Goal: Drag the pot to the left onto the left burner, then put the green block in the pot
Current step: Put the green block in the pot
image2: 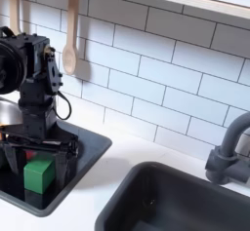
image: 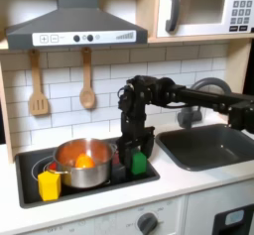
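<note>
In the first exterior view you've got the pot (image: 81, 164) sitting on the black cooktop (image: 119, 179), at abt 9 o'clock from the arm. There's an orange round piece (image: 84, 162) inside it and a yellow block on the cooktop beside the pot at 7 o'clock. The left burner is under the pot, mostly hidden. The green block (image: 139, 162) stands on the cooktop at 3 o'clock of the pot, just beside it. Your end effector (image: 136, 152) hangs right over the block, fingers spread either side.

In the second exterior view the block (image2: 39, 173) sits on the cooktop (image2: 83, 152) near its front edge, w/ the end effector (image2: 37, 155) low over it, fingers apart, not pinching. The sink (image2: 166, 201) is at 3 o'clock on the worktop (image2: 137, 145).
</note>
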Robot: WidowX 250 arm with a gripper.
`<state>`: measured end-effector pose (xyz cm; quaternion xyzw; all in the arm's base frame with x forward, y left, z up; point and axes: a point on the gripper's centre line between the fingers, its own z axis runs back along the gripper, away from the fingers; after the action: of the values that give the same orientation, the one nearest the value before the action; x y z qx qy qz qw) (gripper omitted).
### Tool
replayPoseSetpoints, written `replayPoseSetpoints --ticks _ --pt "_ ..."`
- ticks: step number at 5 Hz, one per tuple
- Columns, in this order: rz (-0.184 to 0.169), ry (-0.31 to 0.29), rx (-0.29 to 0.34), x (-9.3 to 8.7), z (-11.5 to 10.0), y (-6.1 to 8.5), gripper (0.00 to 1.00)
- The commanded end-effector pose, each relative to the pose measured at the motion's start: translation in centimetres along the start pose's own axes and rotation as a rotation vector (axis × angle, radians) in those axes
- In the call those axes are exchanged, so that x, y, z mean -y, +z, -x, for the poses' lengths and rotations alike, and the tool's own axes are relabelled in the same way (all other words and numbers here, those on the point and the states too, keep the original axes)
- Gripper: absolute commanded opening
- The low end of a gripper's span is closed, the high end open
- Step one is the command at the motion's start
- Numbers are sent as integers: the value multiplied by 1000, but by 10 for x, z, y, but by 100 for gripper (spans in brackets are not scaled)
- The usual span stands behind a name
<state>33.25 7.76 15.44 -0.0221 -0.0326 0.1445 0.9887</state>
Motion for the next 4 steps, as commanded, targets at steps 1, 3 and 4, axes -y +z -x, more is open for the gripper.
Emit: replayPoseSetpoints --ticks 1,3,4 --pt "4 -1 -1 0 1 -2 100" --pt "1 -8 -3 2 3 -3 0" --pt "-7 -4 -13 -1 4 -7 0"
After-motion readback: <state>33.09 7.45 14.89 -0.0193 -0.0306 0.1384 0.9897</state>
